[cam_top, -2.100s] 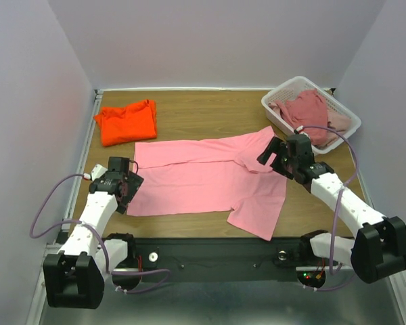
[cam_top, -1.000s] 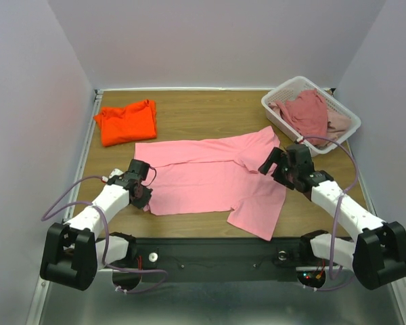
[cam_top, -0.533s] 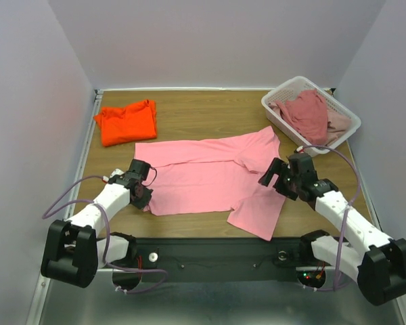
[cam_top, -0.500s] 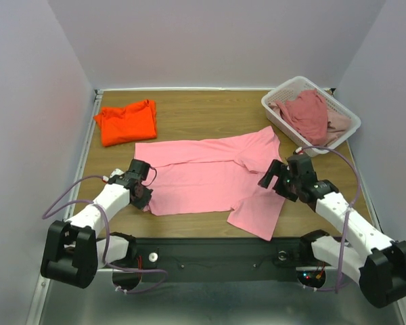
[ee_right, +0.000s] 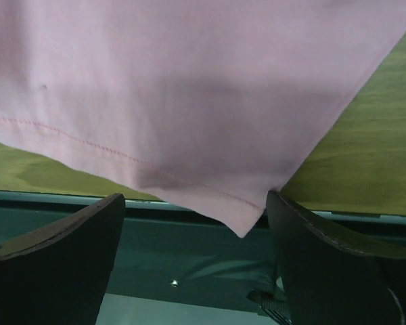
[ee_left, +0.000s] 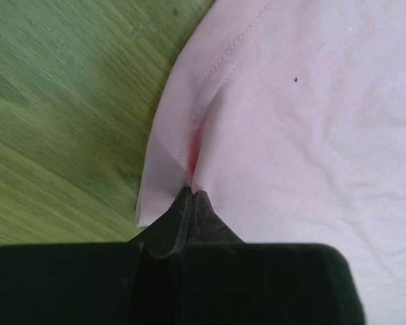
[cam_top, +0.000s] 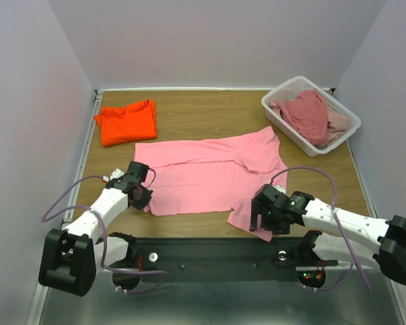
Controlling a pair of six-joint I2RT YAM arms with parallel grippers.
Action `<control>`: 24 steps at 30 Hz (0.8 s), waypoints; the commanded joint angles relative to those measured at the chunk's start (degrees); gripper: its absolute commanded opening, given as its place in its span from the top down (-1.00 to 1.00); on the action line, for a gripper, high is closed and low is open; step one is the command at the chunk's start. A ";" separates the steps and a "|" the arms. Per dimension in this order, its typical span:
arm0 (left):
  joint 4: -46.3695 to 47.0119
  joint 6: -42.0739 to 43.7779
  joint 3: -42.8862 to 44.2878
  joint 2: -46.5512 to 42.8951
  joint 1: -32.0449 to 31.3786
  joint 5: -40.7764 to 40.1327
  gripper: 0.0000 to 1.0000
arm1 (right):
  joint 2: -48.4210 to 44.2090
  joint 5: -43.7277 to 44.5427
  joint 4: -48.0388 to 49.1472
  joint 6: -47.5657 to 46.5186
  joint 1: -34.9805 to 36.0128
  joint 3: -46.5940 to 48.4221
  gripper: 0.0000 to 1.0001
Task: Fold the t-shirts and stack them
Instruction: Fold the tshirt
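A light pink t-shirt (cam_top: 203,172) lies spread flat in the middle of the wooden table. My left gripper (cam_top: 143,198) sits at its near left corner, shut on a pinch of the hem (ee_left: 189,156), which puckers up into the closed fingertips (ee_left: 191,195). My right gripper (cam_top: 262,220) hovers low over the shirt's near right corner at the table's front edge. It is open, and the pink corner (ee_right: 240,227) hangs between its wide-apart fingers (ee_right: 61,257) without being gripped. A folded orange t-shirt (cam_top: 127,122) rests at the back left.
A white slatted basket (cam_top: 284,91) at the back right holds a dusty rose shirt (cam_top: 304,112) and a pale pink one (cam_top: 340,120). The dark base rail (cam_top: 210,254) runs just below the table's front edge, right under the right gripper.
My right arm has swung from the shirt's right side down to its near right corner at the front edge. The left gripper has shifted slightly and shut on the hem.
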 commanded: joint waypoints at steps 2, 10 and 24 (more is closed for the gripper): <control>-0.11 1.31 -0.84 -1.73 -0.23 -0.14 1.00 | 2.51 7.90 -8.19 5.45 5.69 4.16 -0.68; 0.06 2.28 -0.75 -1.20 -0.31 1.00 1.00 | 5.23 5.27 -3.99 4.83 5.87 1.52 -0.29; -1.08 2.46 0.13 -1.73 -0.31 1.00 1.00 | 5.07 6.05 -0.81 3.87 5.96 1.96 0.77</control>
